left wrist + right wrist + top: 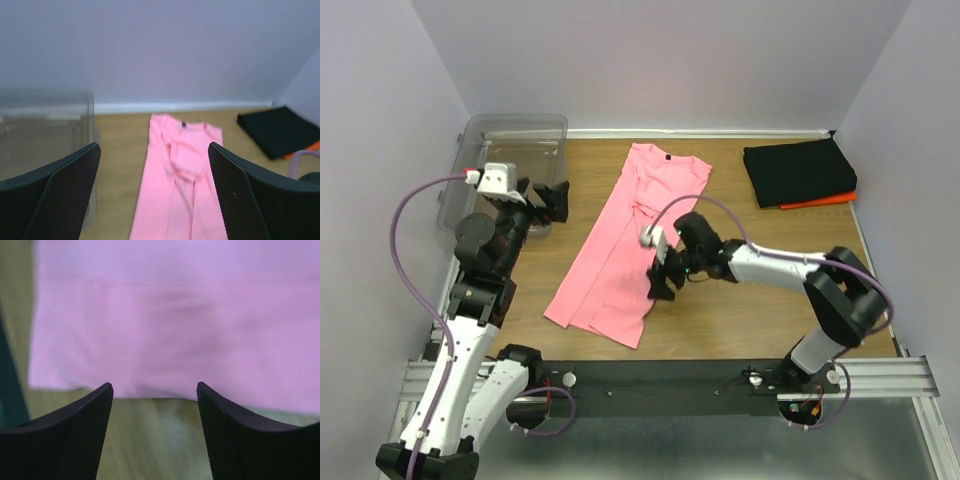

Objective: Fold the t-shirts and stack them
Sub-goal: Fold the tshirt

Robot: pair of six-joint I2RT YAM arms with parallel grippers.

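The left arm is standing bent upward at the left side. The left hand (548, 198) is being held high and pointing forward, its fingers (65, 195) spread wide with nothing between them. The right arm is stretching low toward the centre. The right hand (666, 272) is tilting down close to the surface, its fingers (240, 440) parted and empty.

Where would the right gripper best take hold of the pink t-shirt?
The pink t-shirt lies flat as a narrow strip, so probably its right edge near the hem, coming in low from the right; the open right gripper faces that edge over the table.
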